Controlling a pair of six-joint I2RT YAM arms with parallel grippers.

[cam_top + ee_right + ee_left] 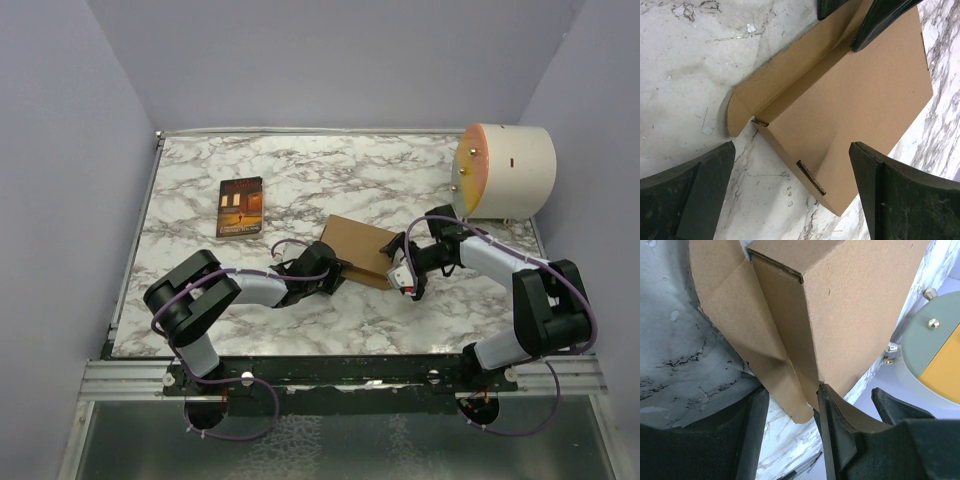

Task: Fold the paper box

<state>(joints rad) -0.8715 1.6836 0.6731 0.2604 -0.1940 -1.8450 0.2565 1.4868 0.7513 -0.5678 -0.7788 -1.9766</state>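
Near the middle of the marble table [300, 170] lies the paper box [358, 248]. From its left, the low, outstretched left gripper [792, 390] straddles a corner flap, grip unclear. At its right edge, the elbow-bent right gripper [791, 147] hovers, fingers spread wide.

The paper box [840, 305] fills the far middle, a creased flap hanging down between the fingers [837, 435] of the left claw [790, 395], which stand apart. Marble table [685, 355] lies left, and a bolted cylinder [920, 345] stands right.
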